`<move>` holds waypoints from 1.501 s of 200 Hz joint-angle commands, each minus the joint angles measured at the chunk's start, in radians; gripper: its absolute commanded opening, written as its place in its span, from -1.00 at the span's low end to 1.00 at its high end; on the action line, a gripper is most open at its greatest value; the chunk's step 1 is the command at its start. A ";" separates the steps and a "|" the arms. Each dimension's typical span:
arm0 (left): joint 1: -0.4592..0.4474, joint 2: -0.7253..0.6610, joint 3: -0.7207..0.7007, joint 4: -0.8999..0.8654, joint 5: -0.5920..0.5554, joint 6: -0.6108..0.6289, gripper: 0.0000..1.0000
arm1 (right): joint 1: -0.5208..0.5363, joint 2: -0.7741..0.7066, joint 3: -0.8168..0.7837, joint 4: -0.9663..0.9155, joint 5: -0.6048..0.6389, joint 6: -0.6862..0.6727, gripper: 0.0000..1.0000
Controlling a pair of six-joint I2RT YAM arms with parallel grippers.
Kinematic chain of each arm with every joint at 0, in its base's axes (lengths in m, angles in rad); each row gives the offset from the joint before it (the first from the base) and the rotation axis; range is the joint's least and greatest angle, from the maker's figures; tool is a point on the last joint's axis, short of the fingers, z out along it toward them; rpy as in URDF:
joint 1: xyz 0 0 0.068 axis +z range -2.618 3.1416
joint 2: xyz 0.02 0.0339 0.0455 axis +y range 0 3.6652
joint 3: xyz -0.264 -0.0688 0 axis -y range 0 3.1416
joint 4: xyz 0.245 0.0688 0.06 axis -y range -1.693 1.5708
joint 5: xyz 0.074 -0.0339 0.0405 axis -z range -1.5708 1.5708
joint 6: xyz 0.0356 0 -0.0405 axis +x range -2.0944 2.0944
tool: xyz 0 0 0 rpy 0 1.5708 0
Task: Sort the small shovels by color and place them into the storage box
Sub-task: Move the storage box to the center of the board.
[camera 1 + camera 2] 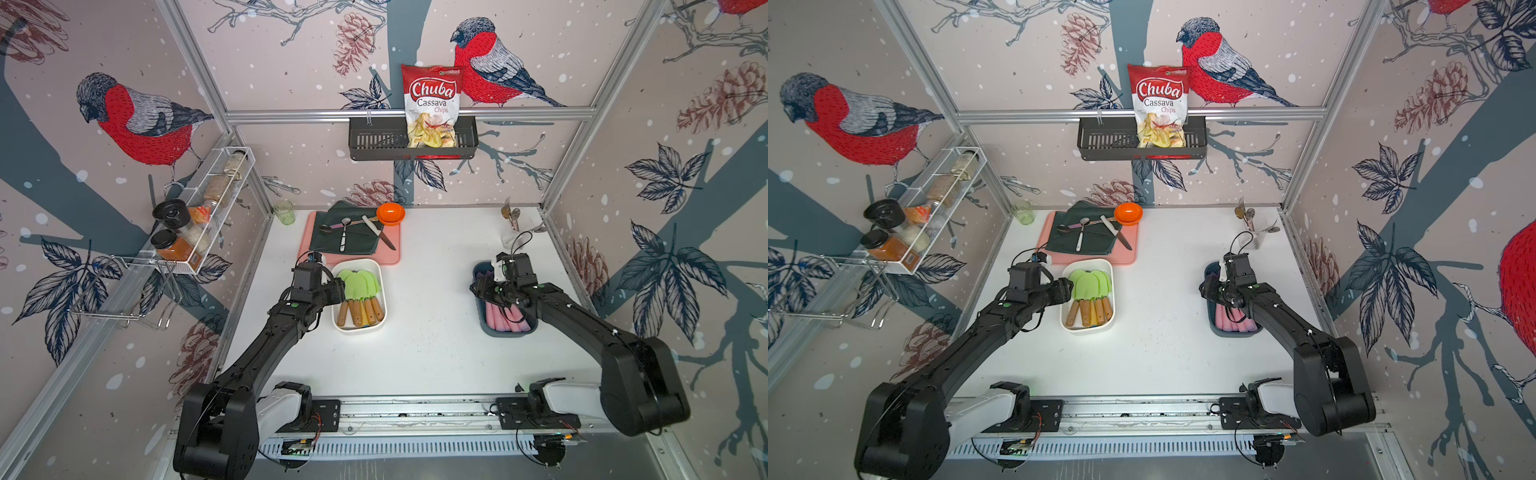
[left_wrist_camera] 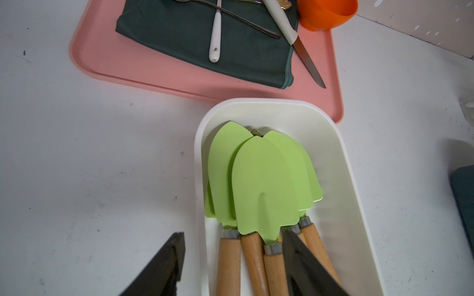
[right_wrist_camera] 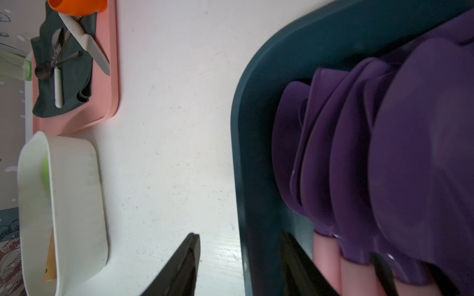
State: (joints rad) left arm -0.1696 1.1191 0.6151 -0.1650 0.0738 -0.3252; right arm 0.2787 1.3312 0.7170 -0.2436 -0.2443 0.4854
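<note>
Reaches the left arm forward from the front rail point(image 1: 374, 409), elbow bent, setting the left gripper point(image 2: 232, 233) low over the near end of the white box point(image 2: 346, 179); jaws apart and gripping nothing, one black finger outside the box wall above the table point(image 2: 102, 166), its mate above the wooden handles. Reaches the right arm likewise, forearm angled inward, wrist rolled sideways, placing the right gripper point(image 3: 239, 233) astride the wall of the blue box point(image 3: 256, 128); jaws parted there too and empty, one finger over bare table, one inside beside the pink handles. In the white box, smooth, matte, oblong with rounded corners: green shovels point(image 2: 261, 184), fanned and overlapping, pointed blades with a soft sheen toward the far end, round pale-wood handles with grey metal collars toward the gripper. In the blue box, dark teal plastic of the same rounded shape: purple shovels point(image 3: 410, 153), overlapping like scales, blades glossy and curved, handles pink and cylindrical. Just beyond the white box: a pink tray point(image 2: 154, 77) with a raised rim, bearing a folded dark-green cloth point(image 2: 179, 38), a white-handled spoon point(image 2: 215, 38), a white-handled knife point(image 2: 305, 53) with a bare steel blade, and a glossy orange bowl point(image 2: 325, 12).
</note>
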 commanded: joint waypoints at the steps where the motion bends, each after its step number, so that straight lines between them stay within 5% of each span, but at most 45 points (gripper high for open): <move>1: 0.009 0.002 -0.001 0.035 0.004 0.006 0.29 | 0.036 0.058 0.033 0.015 0.017 -0.041 0.09; 111: 0.054 0.034 -0.008 0.052 -0.051 -0.011 0.32 | 0.395 0.291 0.225 0.051 0.103 0.042 0.02; 170: 0.085 0.148 0.031 0.065 0.017 -0.039 0.38 | 0.527 0.433 0.382 0.092 0.140 0.178 0.03; 233: 0.080 0.300 0.125 0.087 0.185 -0.052 0.43 | 0.505 0.327 0.359 0.103 0.186 0.198 0.10; 300: -0.065 0.327 0.147 0.058 0.293 -0.094 0.47 | 0.273 -0.006 0.148 0.050 0.213 0.138 0.12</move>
State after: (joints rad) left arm -0.1921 1.4494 0.7502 -0.1131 0.2909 -0.3943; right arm 0.6163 1.4036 0.9131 -0.1631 -0.0532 0.6712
